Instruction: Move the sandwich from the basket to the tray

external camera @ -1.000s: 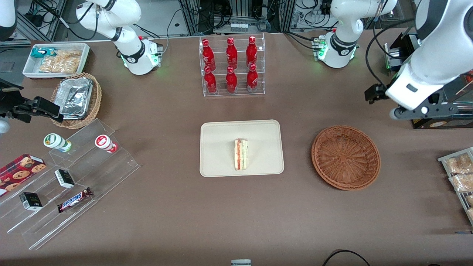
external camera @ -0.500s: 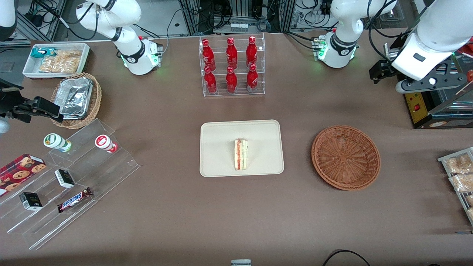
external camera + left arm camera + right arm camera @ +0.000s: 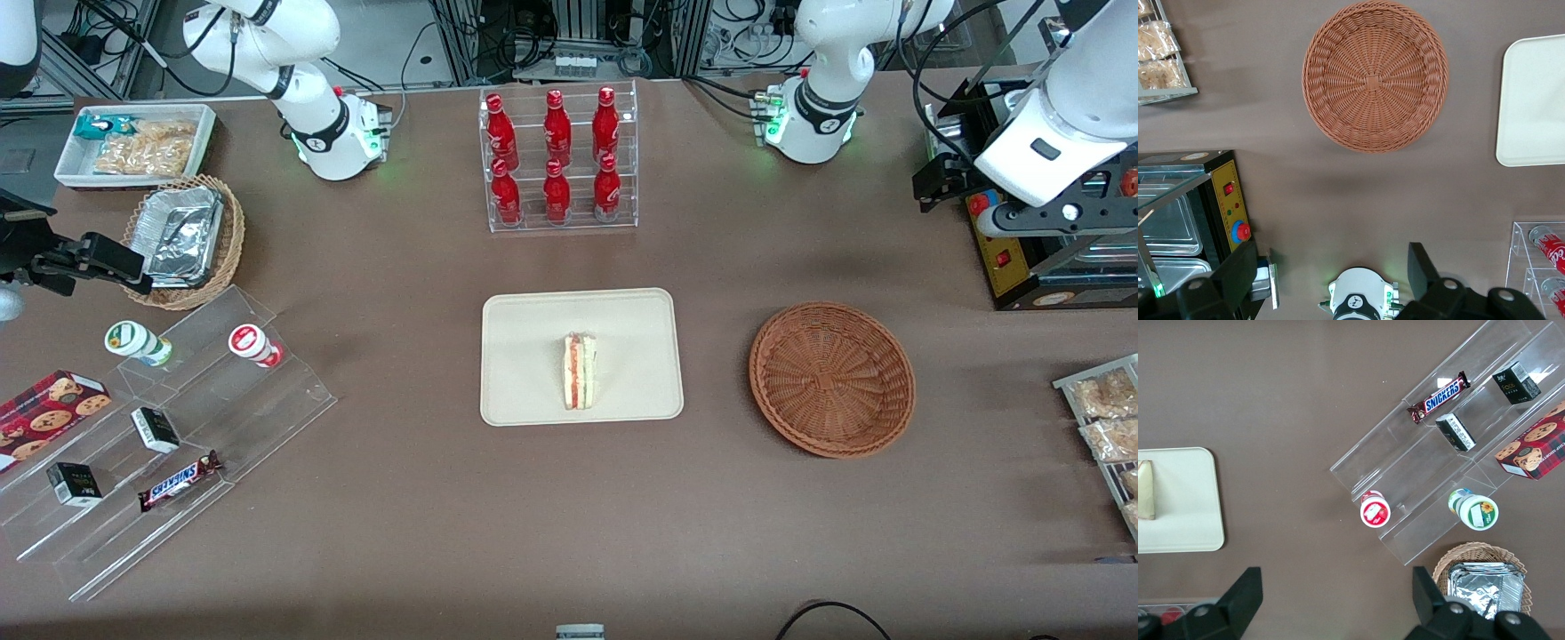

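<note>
The sandwich (image 3: 580, 372), a pale wedge with red and green filling along its edge, lies on the cream tray (image 3: 533, 329), near its middle; the right wrist view catches its end (image 3: 1145, 490) on the tray (image 3: 1185, 500). The reddish-brown wicker basket (image 3: 832, 379) stands beside the tray toward the working arm's end, with nothing in it (image 3: 1375, 75). My gripper (image 3: 929, 185) hangs high above the table, farther from the front camera than the basket and near the working arm's base. Its fingers (image 3: 1238, 280) are spread wide and hold nothing; the gripper (image 3: 1331, 280) is open.
A clear rack of red bottles (image 3: 558, 160) stands farther from the camera than the tray. A metal box with a yellow panel (image 3: 1005, 258) and a rack of snack packs (image 3: 1102, 418) sit at the working arm's end. Acrylic steps with snacks (image 3: 169, 427) and a foil-filled basket (image 3: 182, 240) lie toward the parked arm's end.
My gripper has drawn away from the basket, moving farther from the front camera and toward the working arm's end. Sandwich, tray and basket have not moved.
</note>
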